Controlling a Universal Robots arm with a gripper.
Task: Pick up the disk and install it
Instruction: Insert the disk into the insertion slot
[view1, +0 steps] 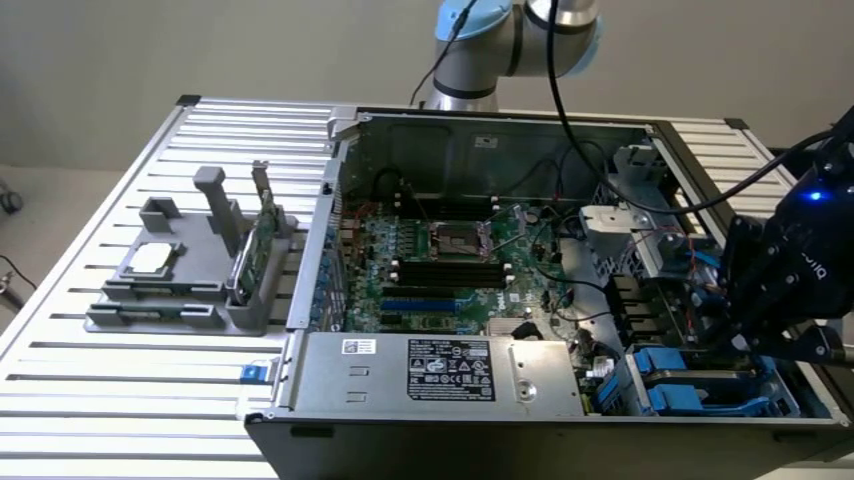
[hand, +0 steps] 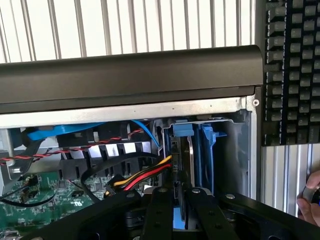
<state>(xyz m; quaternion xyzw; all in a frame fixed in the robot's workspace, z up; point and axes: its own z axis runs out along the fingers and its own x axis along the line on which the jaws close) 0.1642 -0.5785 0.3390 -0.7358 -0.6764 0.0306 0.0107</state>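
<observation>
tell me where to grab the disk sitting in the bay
Judging by the wrist view, take the disk by its upper blue carrier edge, coming straight down from the open top of the case. It stands on edge in the bay, walls close beside it, so only that edge looks reachable.

The arm (view1: 514, 45) rose at the back of the exterior view, its grey-and-blue joint topmost. At that view's right the black wrist housing, a blue light lit on it, hung low, the pincer (view1: 763, 335) pointing down. In the wrist view the pincer's (hand: 182, 212) black fingers (hand: 159, 212) stood narrowly apart.
</observation>
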